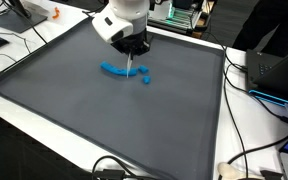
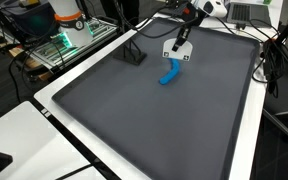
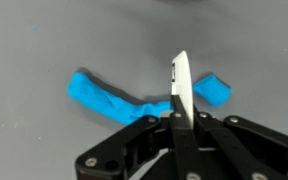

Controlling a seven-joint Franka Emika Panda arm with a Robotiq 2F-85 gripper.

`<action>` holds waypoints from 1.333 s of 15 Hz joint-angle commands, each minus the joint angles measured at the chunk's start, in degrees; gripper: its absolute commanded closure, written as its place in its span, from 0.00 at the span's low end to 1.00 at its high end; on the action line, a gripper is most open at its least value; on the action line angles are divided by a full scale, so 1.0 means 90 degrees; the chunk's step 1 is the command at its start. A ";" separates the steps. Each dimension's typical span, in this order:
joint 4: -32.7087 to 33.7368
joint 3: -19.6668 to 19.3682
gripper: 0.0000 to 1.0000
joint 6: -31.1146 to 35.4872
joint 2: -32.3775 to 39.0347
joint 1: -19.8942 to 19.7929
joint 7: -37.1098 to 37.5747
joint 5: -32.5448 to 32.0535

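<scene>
Blue putty strip (image 3: 109, 98) lies flat on the grey tabletop (image 1: 74, 120), with two small blue chunks (image 3: 213, 90) just beside its end. The gripper (image 3: 181, 120) is clenched on a thin white blade (image 3: 181, 80), held upright and crosswise over the strip's end. The grip looks suited to a straight downward press.

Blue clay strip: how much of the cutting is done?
Done, it seems: two small blue pieces lie apart from the long blue strip on the grey mat. In hand: the gripper is shut on a white blade, whose tip stands at the strip's end; touching or not, I cannot tell. Left: the long strip is whole, so likely more cuts.
</scene>
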 commanded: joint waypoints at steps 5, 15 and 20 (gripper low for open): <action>0.0079 -0.0129 0.99 0.0358 0.0224 0.0049 0.0261 -0.0277; 0.0024 -0.0137 0.99 0.0497 0.0346 0.0037 0.0285 -0.0242; -0.0015 -0.0124 0.99 0.0531 0.0409 0.0027 0.0260 -0.0219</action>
